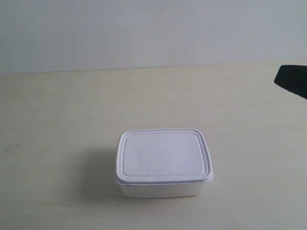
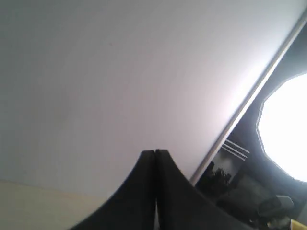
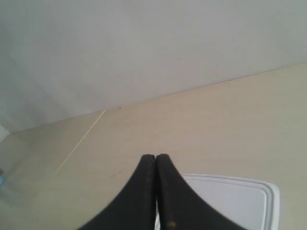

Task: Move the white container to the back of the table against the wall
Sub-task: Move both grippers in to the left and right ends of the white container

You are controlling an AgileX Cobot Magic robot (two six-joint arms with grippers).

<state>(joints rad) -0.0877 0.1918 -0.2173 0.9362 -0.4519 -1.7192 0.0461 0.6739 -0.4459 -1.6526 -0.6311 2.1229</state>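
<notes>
Exterior view first: the table (image 1: 57, 105) is bare along its left side. The white container (image 1: 158, 189) sits a little right of the middle, close to the front edge. Its lid (image 1: 163, 154) is pressed on and its long sides run roughly parallel to that edge. A wide stretch of desk separates it from the back edge, where the wall (image 1: 144, 33) rises, so I judge the move has not begun. Nothing stands on that stretch, and the way back looks free. At the right edge, nearer the back, a dark pointed shape (image 1: 293, 80) pokes in. It is probably part of an arm, though I cannot tell which, and it is well apart from the box.

Left wrist view: the left gripper (image 2: 154, 152) has its fingers pressed together with nothing between them. It faces the wall, with only a sliver of desk showing. A metal strip (image 2: 249, 100) and a bright patch (image 2: 288, 129) lie past the wall's end. The box is not in this view, so this arm seems parked out of the way.

Right wrist view: the right gripper (image 3: 155, 156) is likewise closed tight and empty. It points toward the back edge, and one corner of the box shows just beside its fingers, apparently untouched. Being nearer, it looks like the arm for the job. It would have to open to grasp the box, or it could push the box as it is. A light box may turn when pushed.
</notes>
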